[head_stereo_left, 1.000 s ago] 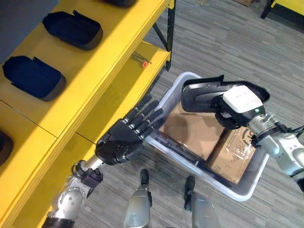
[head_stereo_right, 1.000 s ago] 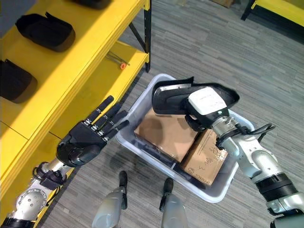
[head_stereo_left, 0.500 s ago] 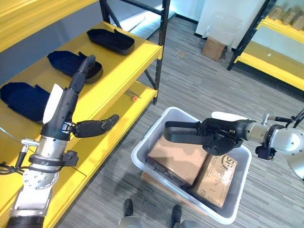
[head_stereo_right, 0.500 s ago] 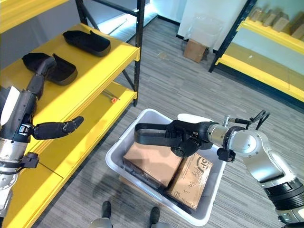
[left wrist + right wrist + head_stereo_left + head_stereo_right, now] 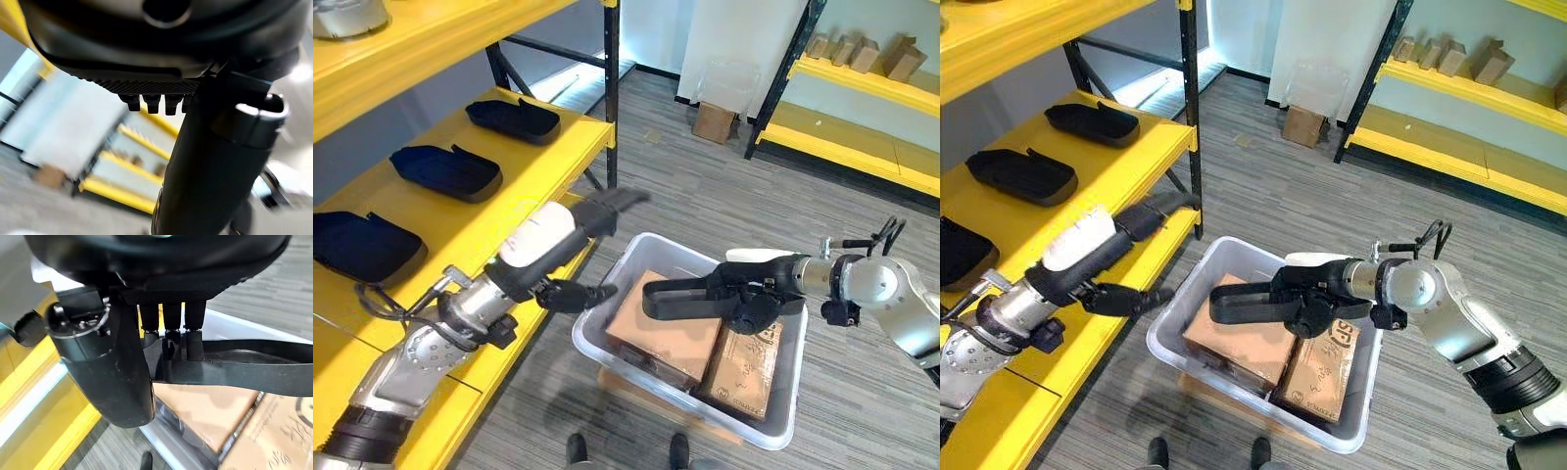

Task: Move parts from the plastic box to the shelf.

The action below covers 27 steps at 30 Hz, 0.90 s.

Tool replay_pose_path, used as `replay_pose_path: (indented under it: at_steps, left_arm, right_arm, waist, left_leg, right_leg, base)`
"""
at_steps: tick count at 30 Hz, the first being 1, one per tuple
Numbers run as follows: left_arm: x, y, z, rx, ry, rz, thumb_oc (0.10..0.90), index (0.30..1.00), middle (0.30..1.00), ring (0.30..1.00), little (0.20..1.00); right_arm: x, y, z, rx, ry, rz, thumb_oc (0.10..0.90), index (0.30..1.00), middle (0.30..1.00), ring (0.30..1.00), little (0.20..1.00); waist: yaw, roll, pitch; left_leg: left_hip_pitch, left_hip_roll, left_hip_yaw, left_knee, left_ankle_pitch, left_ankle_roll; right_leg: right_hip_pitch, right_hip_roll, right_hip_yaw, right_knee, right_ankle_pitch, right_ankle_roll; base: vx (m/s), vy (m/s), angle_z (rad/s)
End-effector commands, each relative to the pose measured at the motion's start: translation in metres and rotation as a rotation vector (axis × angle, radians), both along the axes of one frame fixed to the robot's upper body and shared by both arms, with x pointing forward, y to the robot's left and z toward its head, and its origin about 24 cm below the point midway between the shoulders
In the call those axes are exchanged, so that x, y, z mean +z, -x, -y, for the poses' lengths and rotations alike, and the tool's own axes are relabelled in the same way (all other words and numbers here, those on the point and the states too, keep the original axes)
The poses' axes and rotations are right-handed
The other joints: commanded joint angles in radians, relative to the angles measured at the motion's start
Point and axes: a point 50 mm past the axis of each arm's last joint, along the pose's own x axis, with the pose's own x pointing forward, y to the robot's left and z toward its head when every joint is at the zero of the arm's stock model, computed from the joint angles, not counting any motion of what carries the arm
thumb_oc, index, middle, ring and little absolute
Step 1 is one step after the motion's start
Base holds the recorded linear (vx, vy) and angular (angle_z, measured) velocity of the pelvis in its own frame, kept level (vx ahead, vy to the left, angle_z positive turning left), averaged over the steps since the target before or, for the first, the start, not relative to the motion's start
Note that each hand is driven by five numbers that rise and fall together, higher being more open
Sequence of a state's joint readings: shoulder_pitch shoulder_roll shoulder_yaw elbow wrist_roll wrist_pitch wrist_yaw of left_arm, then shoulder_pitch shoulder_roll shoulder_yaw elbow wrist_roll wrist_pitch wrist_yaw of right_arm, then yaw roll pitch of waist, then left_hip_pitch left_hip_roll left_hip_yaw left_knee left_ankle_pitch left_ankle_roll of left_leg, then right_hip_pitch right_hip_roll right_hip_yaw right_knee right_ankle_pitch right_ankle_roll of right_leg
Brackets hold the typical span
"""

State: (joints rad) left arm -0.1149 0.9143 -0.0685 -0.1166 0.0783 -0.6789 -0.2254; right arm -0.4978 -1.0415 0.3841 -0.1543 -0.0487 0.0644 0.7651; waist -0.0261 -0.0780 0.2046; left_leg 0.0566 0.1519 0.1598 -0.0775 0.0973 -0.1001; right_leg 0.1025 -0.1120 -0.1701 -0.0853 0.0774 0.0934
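My right hand [image 5: 759, 294] is shut on a long black part [image 5: 680, 297] and holds it level just above the grey plastic box [image 5: 590, 318]. In the right wrist view its fingers [image 5: 168, 340] curl round the black part [image 5: 244, 374]. My left hand [image 5: 558, 257] is open, fingers straight, between the yellow shelf [image 5: 538, 162] and the box's left rim, its thumb [image 5: 578, 292] pointing at the box. Three black parts [image 5: 514, 117] [image 5: 445, 171] [image 5: 362, 245] lie in a row on the shelf.
Two cardboard boxes [image 5: 666, 328] [image 5: 749, 362] lie inside the plastic box under the held part. A second yellow rack [image 5: 862, 83] with small boxes stands at the far right, with a carton [image 5: 713, 122] on the grey floor near it.
The camera has tilted up. My left hand turned between the shelf and the box's left rim. The right hand still holds the black part over the box.
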Motion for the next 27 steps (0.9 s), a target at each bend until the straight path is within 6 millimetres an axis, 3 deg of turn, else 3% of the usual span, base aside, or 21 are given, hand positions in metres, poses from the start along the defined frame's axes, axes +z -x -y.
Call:
replay_pose_path:
  at_steps: [1, 11, 19, 27]
  left_arm:
    - [0.020, -0.003, 0.000, -0.085, 0.116, -0.035, 0.900, 1.000, 1.000, 1.000, 1.000]
    - [0.008, 0.003, -0.008, -0.094, 0.048, -0.181, 0.900, 1.000, 1.000, 1.000, 1.000]
    - [0.009, 0.006, -0.005, -0.020, 0.081, 0.044, 0.900, 1.000, 1.000, 1.000, 1.000]
    - [-0.002, -0.003, 0.005, 0.036, 0.096, 0.126, 0.900, 1.000, 1.000, 1.000, 1.000]
  right_arm:
    - [0.044, -0.006, -0.015, 0.059, 0.003, 0.209, 0.400, 0.300, 0.300, 0.300, 0.300]
    - [0.060, -0.009, -0.028, 0.075, -0.011, 0.265, 0.400, 0.300, 0.300, 0.300, 0.300]
    - [0.056, -0.001, -0.039, 0.136, -0.066, 0.231, 0.400, 0.300, 0.300, 0.300, 0.300]
    - [0.062, 0.000, -0.055, 0.182, -0.133, 0.253, 0.400, 0.300, 0.300, 0.300, 0.300]
  waist:
    - [0.009, 0.005, -0.107]
    - [0.025, 0.018, -0.108]
    - [0.032, 0.007, -0.113]
    - [0.031, -0.006, -0.112]
  left_leg:
    - [0.057, 0.069, 0.083, -0.010, -0.049, -0.041]
    - [0.067, 0.068, 0.089, -0.010, -0.048, -0.037]
    - [0.060, 0.066, 0.079, -0.010, -0.048, -0.035]
    - [0.068, 0.066, 0.074, -0.010, -0.053, -0.033]
  right_leg:
    - [-0.001, -0.065, -0.050, -0.002, 0.005, 0.101]
    - [0.003, -0.069, -0.054, -0.002, 0.005, 0.103]
    - [-0.002, -0.070, -0.050, -0.002, 0.010, 0.106]
    - [0.005, -0.068, -0.047, -0.002, 0.008, 0.104]
  base:
    - [0.00, 0.000, 0.00]
    - [0.01, 0.004, -0.01]
    - [0.02, 0.003, 0.00]
    - [0.01, -0.014, 0.00]
